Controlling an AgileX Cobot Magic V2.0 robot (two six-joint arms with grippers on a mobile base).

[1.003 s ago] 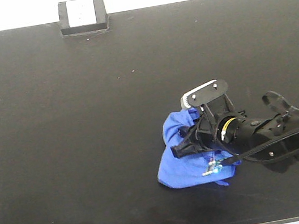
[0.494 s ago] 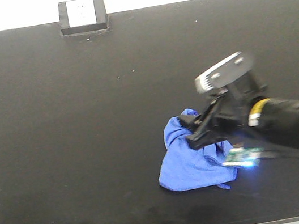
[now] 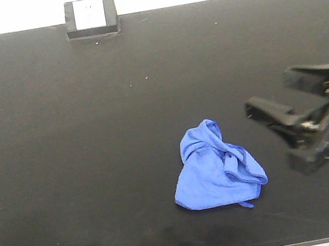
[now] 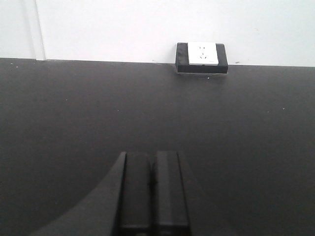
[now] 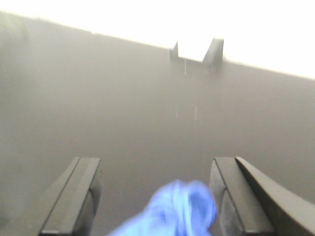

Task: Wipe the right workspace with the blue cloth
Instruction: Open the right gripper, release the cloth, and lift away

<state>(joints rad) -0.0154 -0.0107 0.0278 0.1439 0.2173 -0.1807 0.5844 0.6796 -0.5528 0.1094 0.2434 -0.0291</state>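
Observation:
The blue cloth (image 3: 216, 168) lies crumpled and loose on the black benchtop of the right workspace (image 3: 92, 141), right of centre and near the front edge. My right gripper (image 3: 266, 88) hovers open to the right of it, apart from it, jaws wide and empty. In the blurred right wrist view the blue cloth (image 5: 177, 209) shows low between the spread fingers of the right gripper (image 5: 156, 162). The left wrist view has my left gripper (image 4: 151, 162) shut over bare benchtop (image 4: 74, 113), holding nothing. The left gripper is out of the front view.
A small black box with a white face (image 3: 90, 16) sits at the bench's back edge, left of centre, against a white wall. The same black box (image 4: 202, 56) appears in the left wrist view. The bench's front edge runs along the bottom of the front view.
My right gripper, which was shut on the cloth, has opened, let it go and drawn back to the right. The cloth stays in a heap where it was.

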